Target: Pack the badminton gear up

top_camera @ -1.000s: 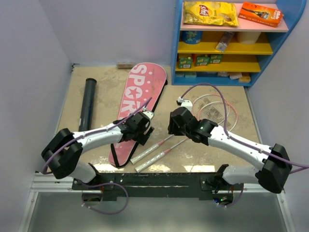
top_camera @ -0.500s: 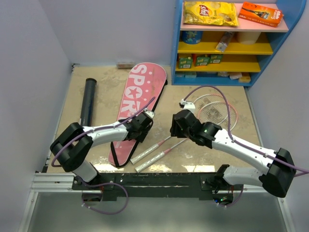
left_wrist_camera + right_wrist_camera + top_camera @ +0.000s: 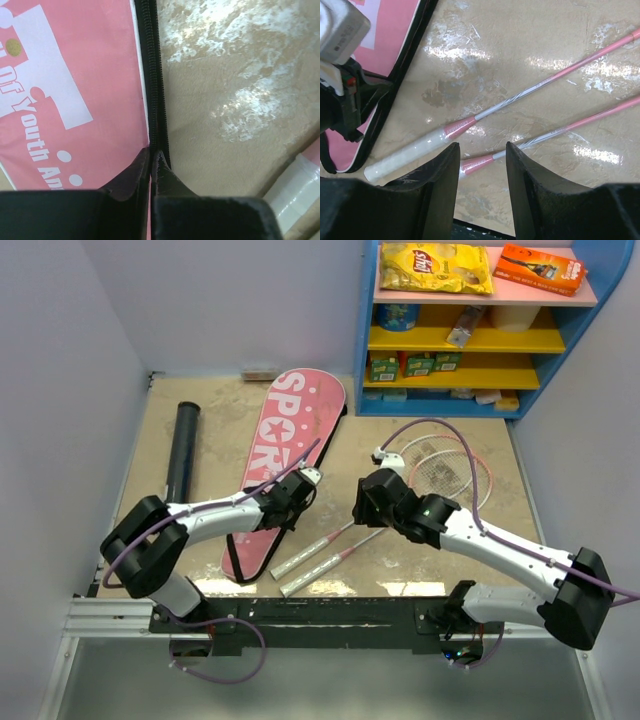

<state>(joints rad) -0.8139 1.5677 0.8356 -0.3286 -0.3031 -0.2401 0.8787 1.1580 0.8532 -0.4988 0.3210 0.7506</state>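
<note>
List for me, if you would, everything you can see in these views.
rackets: two, pink frames with pale handles, side by side on the table, right of the bag
bag: one, pink with white lettering and a black zip, flat mid-table
tube: one, black, on the table left of the bag
table: one, beige marbled
shelf unit: one, blue with yellow and pink shelves, far right corner
snack packet: one, yellow, top shelf
box: one, orange, top shelf beside the packet
left gripper: black, shut on the bag's zip edge
right gripper: black, open above the racket handles
</note>
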